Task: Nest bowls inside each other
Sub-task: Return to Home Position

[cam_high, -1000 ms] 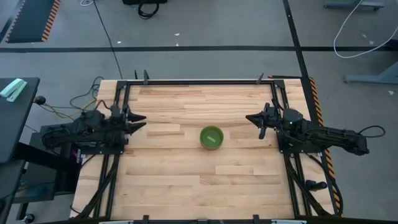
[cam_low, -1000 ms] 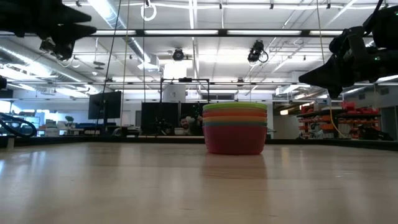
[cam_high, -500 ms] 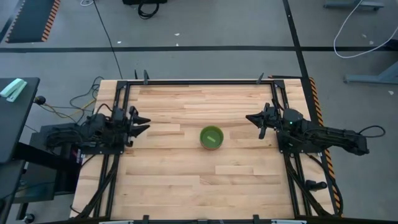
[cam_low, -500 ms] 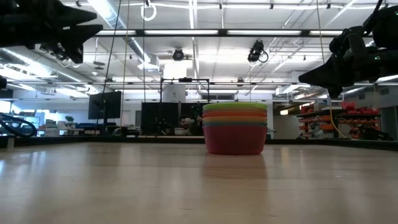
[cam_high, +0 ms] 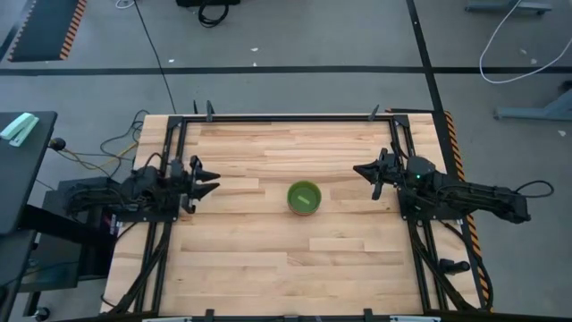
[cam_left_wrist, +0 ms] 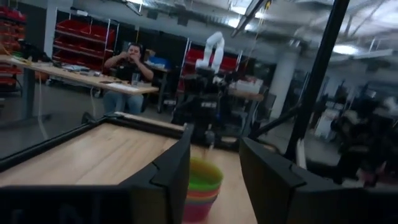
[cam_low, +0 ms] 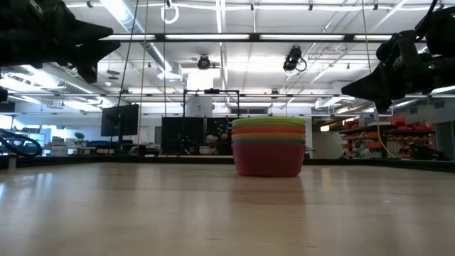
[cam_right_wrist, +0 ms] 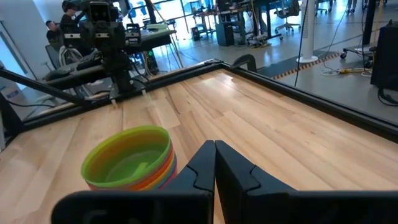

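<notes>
The bowls [cam_high: 304, 198] stand nested in one stack on the middle of the wooden table, green on top and pink-red at the bottom [cam_low: 269, 146], resting on the bottom bowl's base. My left gripper [cam_high: 213, 185] hovers above the table left of the stack, open, pointing at it; the left wrist view shows the stack [cam_left_wrist: 204, 186] between and beyond its fingers [cam_left_wrist: 214, 140]. My right gripper [cam_high: 357, 169] hovers to the right of the stack, shut and holding nothing [cam_right_wrist: 215, 144], with the stack [cam_right_wrist: 127, 158] ahead of it. Both grippers hang high in the low view [cam_low: 106, 43] [cam_low: 348, 89].
A black metal frame [cam_high: 286, 117] borders the table on every side. Bare wood lies all around the stack. Beyond the table a person sits at a desk [cam_left_wrist: 129, 59], far from the arms.
My left gripper has moved a little toward the table's right, closer to the bowl stack. The stack and my right arm have stayed where they were.
</notes>
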